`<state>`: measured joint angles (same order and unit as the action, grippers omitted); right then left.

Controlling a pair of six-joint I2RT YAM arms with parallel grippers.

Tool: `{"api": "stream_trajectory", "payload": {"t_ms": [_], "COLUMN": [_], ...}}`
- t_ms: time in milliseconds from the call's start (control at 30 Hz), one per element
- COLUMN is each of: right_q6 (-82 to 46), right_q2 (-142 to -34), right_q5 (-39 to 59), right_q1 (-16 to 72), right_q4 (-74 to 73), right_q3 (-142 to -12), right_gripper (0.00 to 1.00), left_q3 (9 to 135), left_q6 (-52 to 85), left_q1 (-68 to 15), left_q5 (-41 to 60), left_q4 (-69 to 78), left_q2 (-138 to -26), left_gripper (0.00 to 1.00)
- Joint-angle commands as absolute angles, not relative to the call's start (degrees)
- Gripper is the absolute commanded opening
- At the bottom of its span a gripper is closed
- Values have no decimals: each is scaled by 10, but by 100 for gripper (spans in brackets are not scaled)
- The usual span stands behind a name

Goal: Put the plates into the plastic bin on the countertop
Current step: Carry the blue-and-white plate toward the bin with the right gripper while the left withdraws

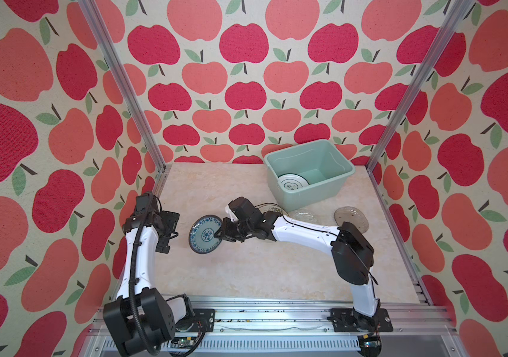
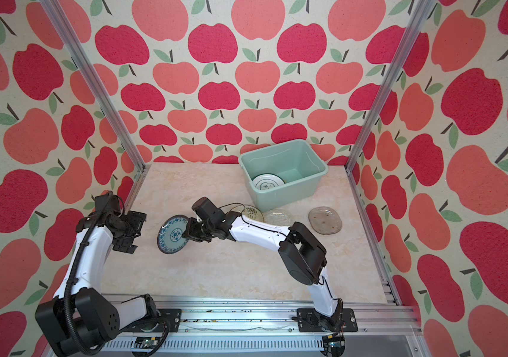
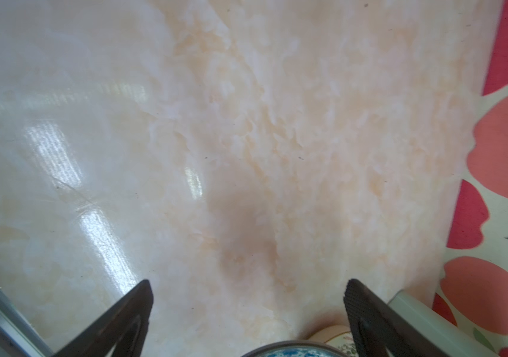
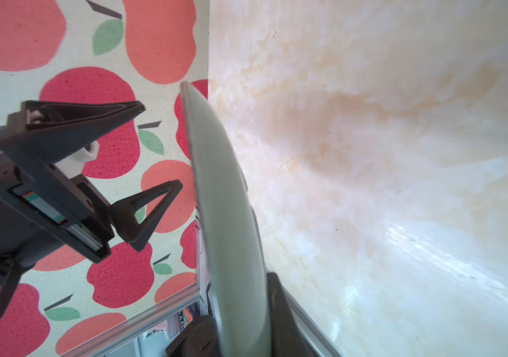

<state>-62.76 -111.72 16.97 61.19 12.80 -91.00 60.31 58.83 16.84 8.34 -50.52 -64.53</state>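
Observation:
My right gripper point(image 1: 220, 235) point(image 2: 186, 235) is shut on the rim of a blue-patterned plate point(image 1: 205, 234) point(image 2: 171, 235), which hangs tilted over the countertop point(image 1: 246, 272) left of centre. In the right wrist view the plate point(image 4: 225, 201) stands edge-on between the jaws. My left gripper point(image 1: 171, 230) point(image 3: 248, 284) is open and empty, just left of that plate. The mint plastic bin point(image 1: 311, 193) point(image 2: 283, 193) at the back right holds a white plate point(image 1: 293, 184). In front of the bin lie a cream plant-drawing plate point(image 1: 273, 208), partly behind my right arm, a clear plate point(image 1: 305, 214) and a grey glass plate point(image 1: 348, 214).
Apple-patterned walls and aluminium posts point(image 1: 401, 102) close in the countertop on three sides. A rail point(image 1: 262, 321) with both arm bases runs along the front edge. My right arm's elbow point(image 1: 353, 256) overhangs the right half.

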Motion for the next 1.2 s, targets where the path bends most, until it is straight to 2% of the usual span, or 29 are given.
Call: {"api": "stream_trajectory", "payload": {"t_ms": [0,200,467,833,1167], "right_q6": [-511,-409,-306,-252,-173], "right_q2": [-1046,-958,-963,-1096,-1262], "right_q5": [148,204,282,320,293], "right_q1": [569,451,274,110,93], "right_q4": [233,309,403,417,494], "right_q3": [-897,-918,-1040,-1159,-1316], "right_gripper": [6,6,7,7,7], "left_q3": [628,619,669,774,801], "left_q6": [568,563,475,356,328], "left_q1": [138,28,-114,-181,-222], "left_q5": [94,116,90,66,63], "left_q4": [-512,-412,-413,-447,-435], "left_q2": [-584,-519,-593,-773,-873], "left_gripper": [100,100,99,99,99]}}
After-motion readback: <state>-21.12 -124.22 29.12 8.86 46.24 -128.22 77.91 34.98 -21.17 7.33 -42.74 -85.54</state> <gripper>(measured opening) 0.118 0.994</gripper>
